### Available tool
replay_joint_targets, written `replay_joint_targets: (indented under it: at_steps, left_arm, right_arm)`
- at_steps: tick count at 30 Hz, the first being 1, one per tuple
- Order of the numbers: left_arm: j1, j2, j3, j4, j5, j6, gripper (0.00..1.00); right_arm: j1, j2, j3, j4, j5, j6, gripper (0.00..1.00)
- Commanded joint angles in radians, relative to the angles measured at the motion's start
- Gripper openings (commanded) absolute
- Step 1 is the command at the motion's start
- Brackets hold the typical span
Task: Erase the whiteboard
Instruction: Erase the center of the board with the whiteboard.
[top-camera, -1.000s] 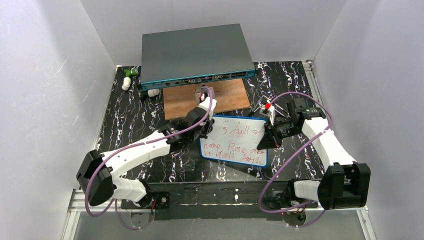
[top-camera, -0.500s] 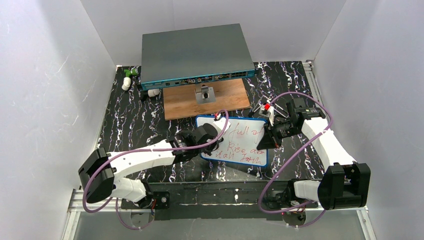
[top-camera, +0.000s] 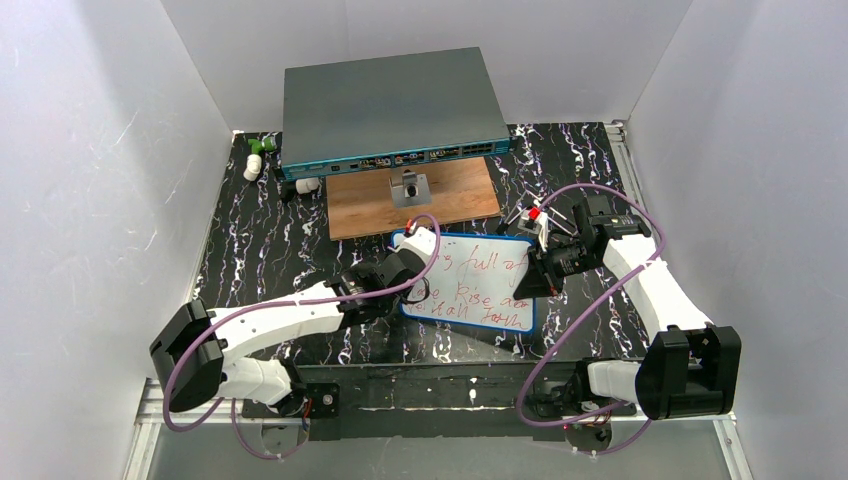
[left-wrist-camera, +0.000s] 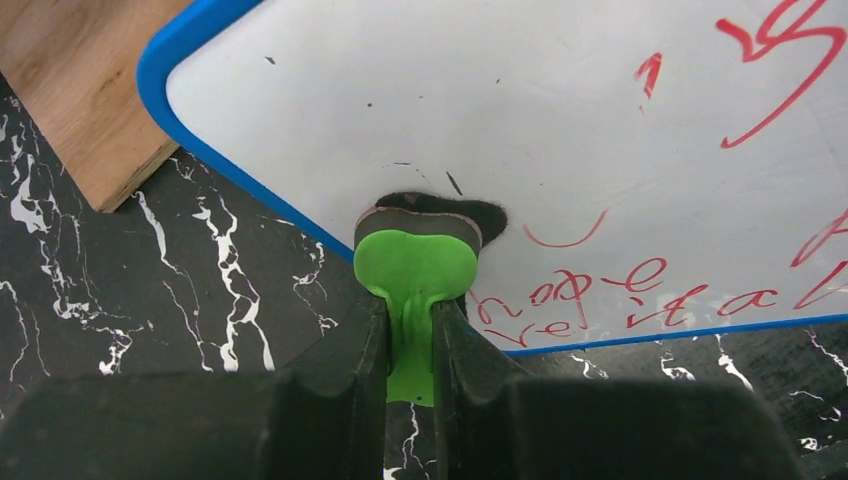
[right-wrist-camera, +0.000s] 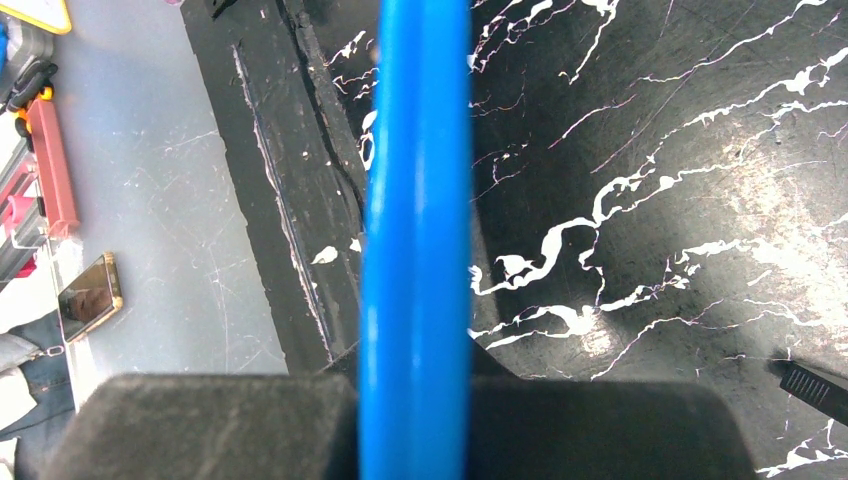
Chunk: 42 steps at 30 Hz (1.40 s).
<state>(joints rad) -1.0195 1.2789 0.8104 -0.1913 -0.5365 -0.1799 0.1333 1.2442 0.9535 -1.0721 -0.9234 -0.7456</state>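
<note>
On whiteboard (top-camera: 480, 285): red "Rise" | left gripper (left-wrist-camera: 410, 325) pinches green eraser (left-wrist-camera: 415, 268) | right gripper (right-wrist-camera: 415, 392) clamps it

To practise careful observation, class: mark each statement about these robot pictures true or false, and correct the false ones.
1. The left gripper grips a green plastic eraser with a dark pad. True.
2. The small blue-framed whiteboard is wiped completely clean. False: red handwriting covers much of it.
3. The right gripper is clamped on the whiteboard's blue frame. True.
4. The whiteboard lies on top of the brown wooden board. False: it is over the black marbled table, apart from that board.
</note>
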Motion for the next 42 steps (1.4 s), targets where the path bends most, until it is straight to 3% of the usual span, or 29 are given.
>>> replay_joint_targets:
  at_steps: [1, 3, 9, 15, 22, 29, 35, 42]
  left_arm:
    - [0.007, -0.021, -0.013, 0.042, 0.097, 0.006, 0.00]
    - [-0.016, -0.010, -0.020, 0.082, 0.171, 0.032, 0.00]
    - [-0.076, 0.056, 0.004, 0.090, 0.219, 0.035, 0.00]
    - [-0.088, 0.090, 0.008, 0.057, 0.098, -0.003, 0.00]
    - [0.058, 0.008, 0.011, 0.012, 0.051, -0.062, 0.00]
    - [0.118, -0.001, 0.032, 0.034, 0.190, -0.047, 0.00]
    - [0.003, 0.033, 0.040, 0.107, 0.281, 0.001, 0.00]
    - [-0.065, 0.119, 0.090, 0.107, 0.230, -0.051, 0.00]
  right_arm:
    - [0.022, -0.020, 0.020, -0.042, -0.065, -0.052, 0.01]
    - [0.022, -0.019, 0.019, -0.043, -0.065, -0.052, 0.01]
    - [0.022, -0.017, 0.019, -0.043, -0.063, -0.052, 0.01]
    - [0.022, -0.017, 0.019, -0.042, -0.063, -0.051, 0.01]
    - [0.022, -0.017, 0.019, -0.042, -0.065, -0.053, 0.01]
    - [0.022, -0.018, 0.021, -0.042, -0.065, -0.052, 0.01]
    - [0.022, -0.014, 0.021, -0.042, -0.065, -0.052, 0.01]
    - [0.022, -0.011, 0.021, -0.042, -0.063, -0.052, 0.01]
